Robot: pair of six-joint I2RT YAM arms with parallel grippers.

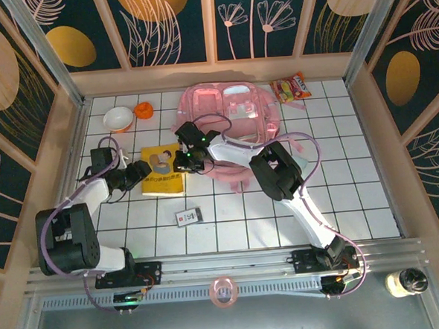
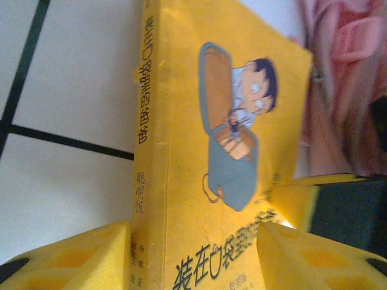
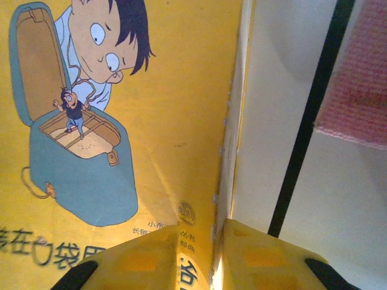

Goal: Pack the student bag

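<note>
The student bag (image 1: 235,107), pale pink, lies at the back middle of the tiled table. To the left of it a yellow book (image 1: 163,179) lies flat with a cartoon boy and a blue bag on its cover. My left gripper (image 1: 139,174) stands open astride the book's spine (image 2: 148,151); one yellow finger (image 2: 72,260) is on the tile side and the other is over the cover. My right gripper (image 1: 183,161) is at the opposite edge, its jaws (image 3: 202,241) closed to a narrow gap on the book's page edge (image 3: 227,151). A pink bag strap (image 3: 357,90) lies close by.
A white and orange bowl (image 1: 118,119) and a small orange thing (image 1: 143,109) sit at the back left. A snack packet (image 1: 291,87) lies right of the bag, and a small black and white box (image 1: 188,216) lies near the front. Wooden walls ring the table.
</note>
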